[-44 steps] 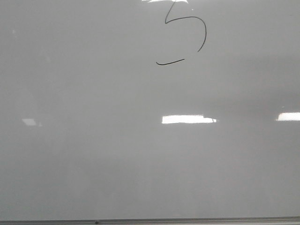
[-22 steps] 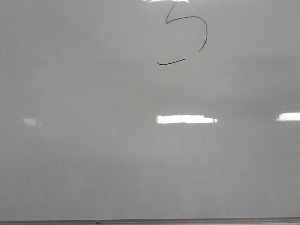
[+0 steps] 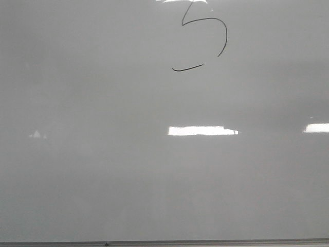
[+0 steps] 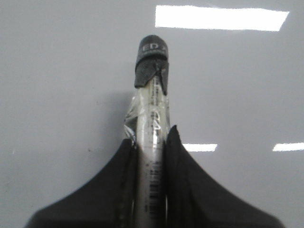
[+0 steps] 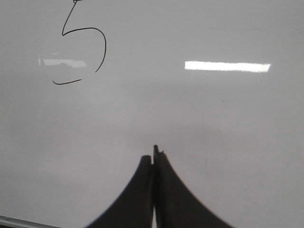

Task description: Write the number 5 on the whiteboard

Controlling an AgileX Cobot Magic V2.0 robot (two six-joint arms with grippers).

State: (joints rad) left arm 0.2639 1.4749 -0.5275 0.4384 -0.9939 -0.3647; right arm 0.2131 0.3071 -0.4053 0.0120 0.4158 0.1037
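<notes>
SETTING: indoor room, type undetermined | EVIDENCE: glossy whiteboard (image 3: 103, 170) fills frame, grey edge strip along bottom | LIGHTING: rectangular ceiling-light reflections (image 3: 203, 130) at centre and right edge, consistent with office or lab fixtures

A hand-drawn number 5 (image 3: 201, 41) stands near the far edge of the whiteboard (image 3: 103, 170), and the marker (image 4: 152, 128) cap shows the letters "ED", the rest unreadable.
</notes>
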